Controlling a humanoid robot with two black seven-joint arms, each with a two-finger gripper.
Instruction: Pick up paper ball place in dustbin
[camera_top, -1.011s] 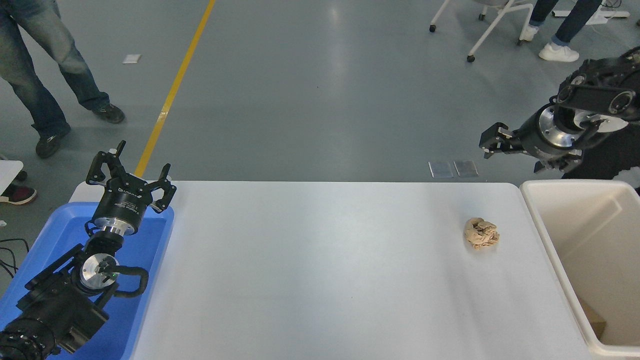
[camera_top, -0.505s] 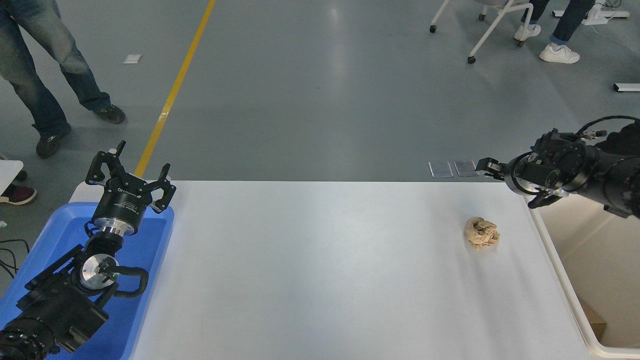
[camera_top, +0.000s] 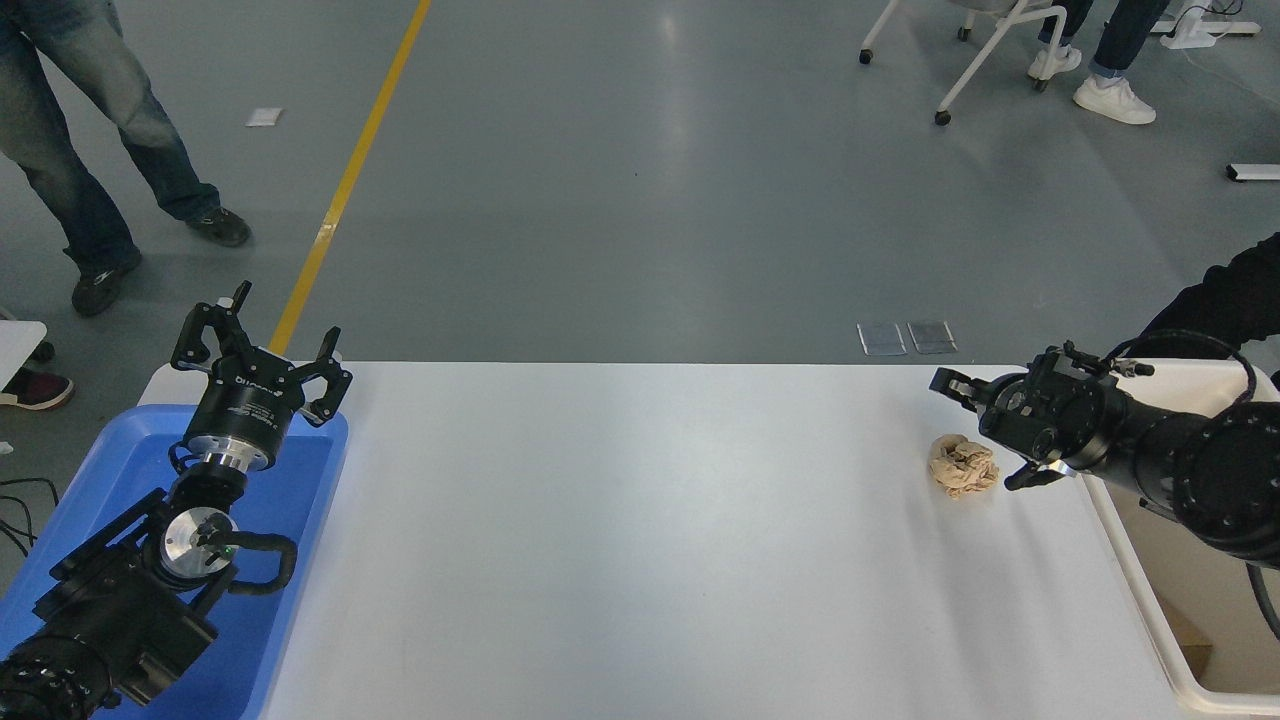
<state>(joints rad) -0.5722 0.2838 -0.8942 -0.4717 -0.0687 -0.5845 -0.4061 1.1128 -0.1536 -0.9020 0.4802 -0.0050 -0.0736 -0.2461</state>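
Reaching in from the right, the black right gripper spreads its jaws wide near the crumpled tan paper ball, seemingly to straddle it. Left gripper waits, jaws wide, over a blue tray.

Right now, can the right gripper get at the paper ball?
Probably yes. The right gripper is open beside the paper ball, fingers spread, nothing between them; bare table surrounds the ball.

The paper ball lies on the table at three o'clock. The dustbin stands just right of it; the tray sits at nine o'clock.
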